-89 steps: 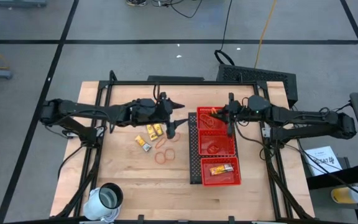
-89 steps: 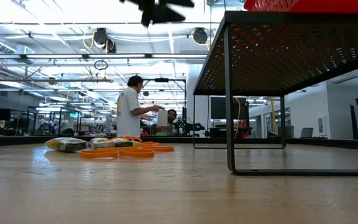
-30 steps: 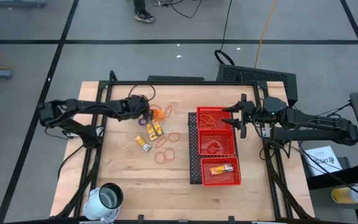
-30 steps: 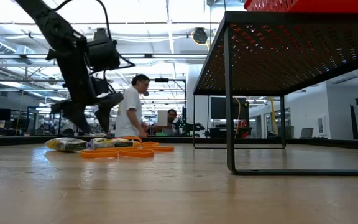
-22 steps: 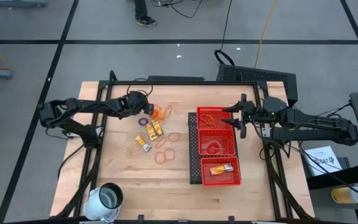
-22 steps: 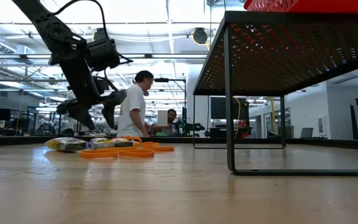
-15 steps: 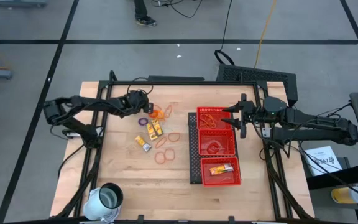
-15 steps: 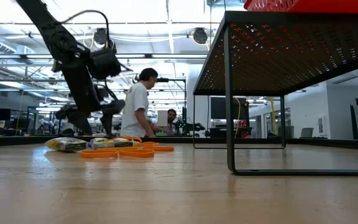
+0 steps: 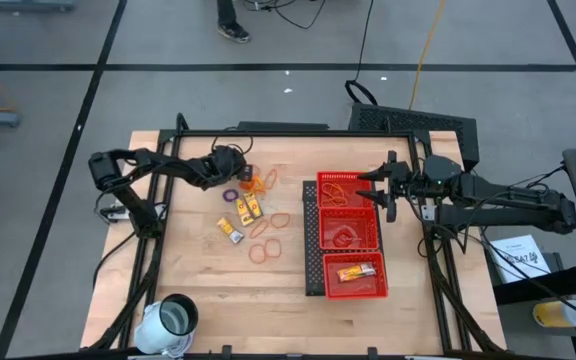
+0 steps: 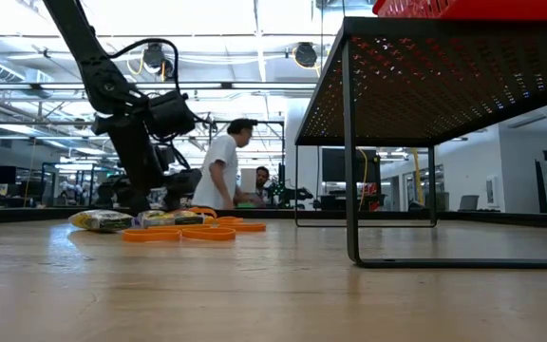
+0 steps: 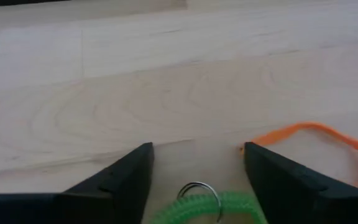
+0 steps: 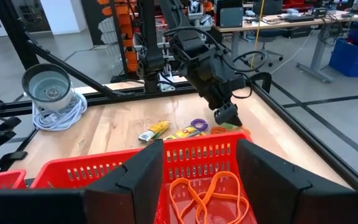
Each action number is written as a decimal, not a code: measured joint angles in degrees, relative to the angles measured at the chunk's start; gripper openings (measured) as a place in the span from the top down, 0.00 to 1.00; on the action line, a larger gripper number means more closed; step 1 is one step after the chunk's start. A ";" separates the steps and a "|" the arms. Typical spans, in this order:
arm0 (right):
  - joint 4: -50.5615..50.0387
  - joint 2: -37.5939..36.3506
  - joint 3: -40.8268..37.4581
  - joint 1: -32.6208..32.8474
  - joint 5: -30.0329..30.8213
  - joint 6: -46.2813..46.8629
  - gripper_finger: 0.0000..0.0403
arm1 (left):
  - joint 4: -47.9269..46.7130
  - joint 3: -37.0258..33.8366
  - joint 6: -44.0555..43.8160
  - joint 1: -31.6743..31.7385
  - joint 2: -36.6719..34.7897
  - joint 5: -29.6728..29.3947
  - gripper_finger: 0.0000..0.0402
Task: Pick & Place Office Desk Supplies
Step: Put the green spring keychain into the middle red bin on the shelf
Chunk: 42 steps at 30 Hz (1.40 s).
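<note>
A green coil with a metal ring (image 11: pixel 199 200) lies on the wood among orange rubber bands (image 9: pixel 259 183) at the table's far left. My left gripper (image 11: pixel 194 171) slants down over it, open, one finger on each side of the coil; I see no touch. It also shows in the high view (image 9: pixel 240 178) and the low view (image 10: pixel 160 198). A purple coil (image 9: pixel 230 196), yellow packets (image 9: pixel 249 208) and more bands (image 9: pixel 265 251) lie nearer. My right gripper (image 9: pixel 381 192) hovers level and open, holding nothing, at the far end of the red tray (image 9: pixel 320 214).
The red tray holds bands in its far (image 12: pixel 211 194) and middle compartments and a packet (image 9: pixel 356 271) in the near one; it sits on a black mesh stand (image 10: pixel 444 85). A white lamp (image 9: pixel 173 320) lies at the near left corner. A person (image 10: pixel 224 169) moves in the room behind.
My left gripper has sunk toward the table and shifted toward the left edge, coming down over the green coil and the orange bands. The supplies on the wood have kept their places.
</note>
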 joint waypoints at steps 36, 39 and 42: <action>-0.04 0.39 -0.02 -0.02 0.03 -0.20 0.53 | -17.53 -0.31 13.62 -3.00 -11.99 5.53 0.34; -0.06 0.49 -0.02 -0.02 0.02 -0.10 0.53 | -15.81 -0.08 13.86 -2.86 -9.47 5.43 0.37; -0.04 0.48 -0.02 -0.01 0.02 -0.05 0.52 | -14.45 0.10 14.56 -2.89 -7.34 5.36 0.42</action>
